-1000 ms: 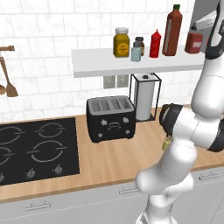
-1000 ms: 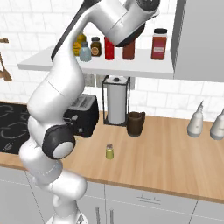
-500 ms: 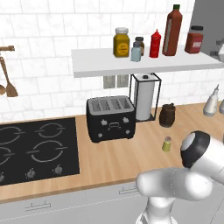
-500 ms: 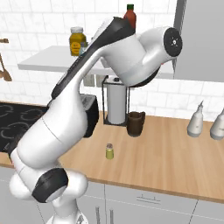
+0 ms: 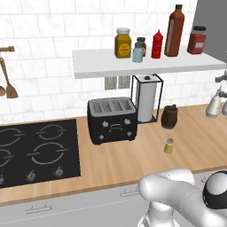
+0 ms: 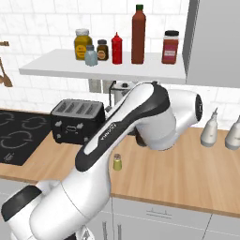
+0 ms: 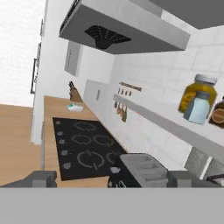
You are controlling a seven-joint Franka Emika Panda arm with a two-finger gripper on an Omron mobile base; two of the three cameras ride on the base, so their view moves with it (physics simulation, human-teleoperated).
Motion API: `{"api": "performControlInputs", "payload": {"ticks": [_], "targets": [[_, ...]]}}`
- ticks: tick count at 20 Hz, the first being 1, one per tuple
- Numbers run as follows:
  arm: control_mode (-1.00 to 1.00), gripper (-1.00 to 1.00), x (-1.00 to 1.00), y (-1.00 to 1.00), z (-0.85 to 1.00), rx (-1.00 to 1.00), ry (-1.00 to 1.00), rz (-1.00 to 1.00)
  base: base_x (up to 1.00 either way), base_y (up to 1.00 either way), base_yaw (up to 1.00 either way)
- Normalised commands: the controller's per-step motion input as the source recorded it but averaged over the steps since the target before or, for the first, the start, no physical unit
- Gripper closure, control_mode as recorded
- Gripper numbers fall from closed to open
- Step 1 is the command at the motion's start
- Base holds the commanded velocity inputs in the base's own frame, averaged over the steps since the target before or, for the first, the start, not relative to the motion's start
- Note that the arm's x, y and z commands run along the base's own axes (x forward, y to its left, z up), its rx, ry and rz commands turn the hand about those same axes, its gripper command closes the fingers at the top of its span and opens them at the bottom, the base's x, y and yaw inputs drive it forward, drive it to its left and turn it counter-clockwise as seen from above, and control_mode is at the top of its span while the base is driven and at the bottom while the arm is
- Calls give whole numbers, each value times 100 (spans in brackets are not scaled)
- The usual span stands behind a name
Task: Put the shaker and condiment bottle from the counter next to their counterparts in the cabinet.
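Partly, the arm point(image 6: 140, 126) hides the counter point(image 6: 197, 173).

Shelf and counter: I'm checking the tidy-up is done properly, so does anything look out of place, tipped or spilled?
Nothing is tipped or spilled. One thing is out of place: the shaker stands upright alone on the counter, apart from the blue shaker on the shelf. The condiment bottle already stands on the shelf beside the red squeeze bottle.

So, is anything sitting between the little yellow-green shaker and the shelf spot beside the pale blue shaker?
Nothing visible. The shaker stands alone on the counter, and the shelf front near the pale blue shaker is bare.
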Motion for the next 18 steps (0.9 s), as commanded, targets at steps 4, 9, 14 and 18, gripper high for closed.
{"api": "performControlInputs", "payload": {"ticks": [4,9,14,18], "targets": [[-100,-100,0,57,-71,6,0,21,0,0,0],[-100,-100,0,62,-69,6,2,20,0,0,0],[-100,-100,9,11,-70,5,8,13,0,0,0],[-100,-100,13,-55,-53,11,6,2,0,0,0]]}}
